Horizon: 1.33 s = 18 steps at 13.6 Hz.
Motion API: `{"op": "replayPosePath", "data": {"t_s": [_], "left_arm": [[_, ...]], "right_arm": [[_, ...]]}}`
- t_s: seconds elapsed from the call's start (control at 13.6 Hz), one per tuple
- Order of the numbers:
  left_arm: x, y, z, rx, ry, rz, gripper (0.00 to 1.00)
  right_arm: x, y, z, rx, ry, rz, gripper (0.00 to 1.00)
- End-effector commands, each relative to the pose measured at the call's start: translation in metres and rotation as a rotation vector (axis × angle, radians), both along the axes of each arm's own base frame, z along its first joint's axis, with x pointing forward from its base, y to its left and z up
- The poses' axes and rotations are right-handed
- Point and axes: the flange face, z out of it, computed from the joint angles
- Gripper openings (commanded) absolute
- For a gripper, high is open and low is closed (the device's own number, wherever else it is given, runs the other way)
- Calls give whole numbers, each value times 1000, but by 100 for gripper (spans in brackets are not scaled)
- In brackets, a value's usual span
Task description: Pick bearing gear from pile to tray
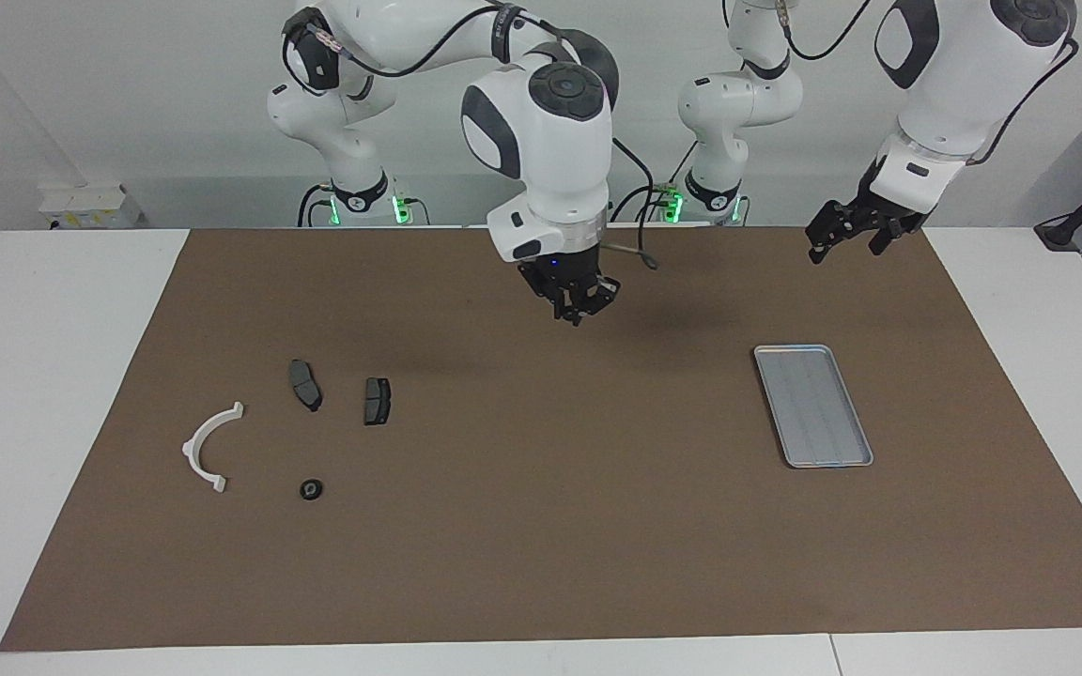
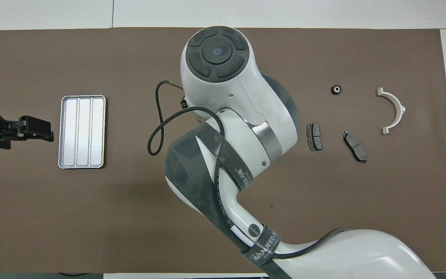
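Bearing gear (image 1: 312, 489) comes last by size: tray (image 1: 813, 406) at L arm's end; R gripper (image 1: 579, 307) shut over mid-table, load unclear; L gripper (image 1: 846, 248) wide, waiting; gear near white bracket (image 1: 206, 449), prob. light, hard, slippery. Pinch across rim.

Tray (image 1: 813, 404) well apart from pile (image 1: 316, 413).

right pincer (image 1: 577, 308) hangs raised, closed tight; left pincer (image 1: 843, 242) waits, parted.
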Motion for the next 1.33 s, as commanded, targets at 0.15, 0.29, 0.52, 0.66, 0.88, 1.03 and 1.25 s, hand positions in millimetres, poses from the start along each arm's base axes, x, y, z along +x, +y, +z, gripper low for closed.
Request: {"op": "replayPosePath", "data": {"t_s": [0.15, 0.29, 0.52, 0.66, 0.88, 1.03, 1.25], "left_arm": [[-6, 0, 3, -15, 5, -3, 100], [-6, 1, 3, -15, 7, -2, 100], [-6, 0, 3, -15, 5, -3, 100], [-6, 0, 3, -15, 5, -3, 100], [-5, 1, 3, -15, 5, -2, 100], [-5, 1, 3, -15, 5, -2, 100], [-6, -2, 3, -15, 7, -7, 100]], "right_arm": [[9, 32, -90, -55, 19, -16, 0], [16, 45, -123, -52, -28, -38, 0], [21, 50, -161, -69, -40, -27, 0], [22, 50, -178, -71, -48, -25, 0], [24, 52, -202, -81, -68, -11, 0], [25, 50, -217, -103, -63, -5, 0], [25, 51, -227, -117, -70, 6, 0]]}}
